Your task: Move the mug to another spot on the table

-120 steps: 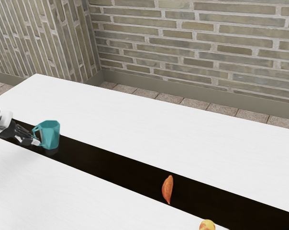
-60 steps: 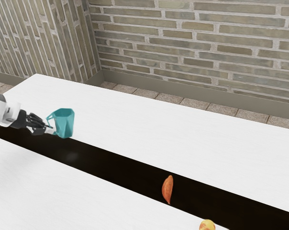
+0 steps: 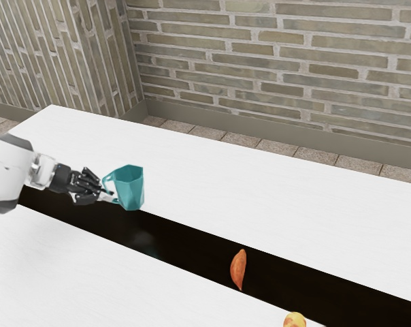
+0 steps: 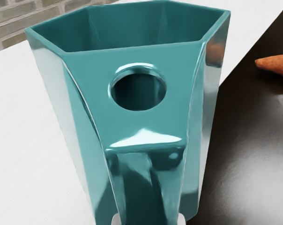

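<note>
A teal faceted mug hangs upright above the black strip of the table, near the strip's far edge. My black gripper is shut on the mug's handle from the exterior view's left, with the white arm behind it. In the wrist view the mug is right in front of my hand, its handle with a round hole facing me and its open mouth up.
An orange sweet potato lies on the black strip to the exterior view's right, also seen as an orange tip beyond the mug. A yellowish fruit sits at the lower edge. White table surfaces flank the strip; brick walls stand behind.
My gripper has carried the mug up and toward the exterior view's right, from the strip's left end to above its far edge.
</note>
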Action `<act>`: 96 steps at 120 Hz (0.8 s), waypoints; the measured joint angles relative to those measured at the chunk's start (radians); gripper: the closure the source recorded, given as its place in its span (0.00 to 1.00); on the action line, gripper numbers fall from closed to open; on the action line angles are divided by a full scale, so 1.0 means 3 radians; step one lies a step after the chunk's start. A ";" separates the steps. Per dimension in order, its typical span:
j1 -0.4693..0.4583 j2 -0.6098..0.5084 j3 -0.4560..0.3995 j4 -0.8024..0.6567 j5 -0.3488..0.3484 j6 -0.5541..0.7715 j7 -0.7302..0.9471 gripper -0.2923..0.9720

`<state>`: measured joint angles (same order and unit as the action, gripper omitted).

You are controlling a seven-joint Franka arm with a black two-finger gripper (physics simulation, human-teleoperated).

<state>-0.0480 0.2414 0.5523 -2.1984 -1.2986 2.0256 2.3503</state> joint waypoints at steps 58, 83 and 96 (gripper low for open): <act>-0.0092 0.0310 -0.0121 -0.0044 -0.0339 -0.0526 0.0816 0.83; -0.0086 0.0478 -0.0170 -0.0014 -0.0402 -0.0574 0.1019 0.83; -0.0066 0.0522 -0.0186 0.0005 -0.0414 -0.0586 0.1100 0.82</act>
<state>-0.0678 0.3980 0.4964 -2.1969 -1.4228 1.8499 2.6802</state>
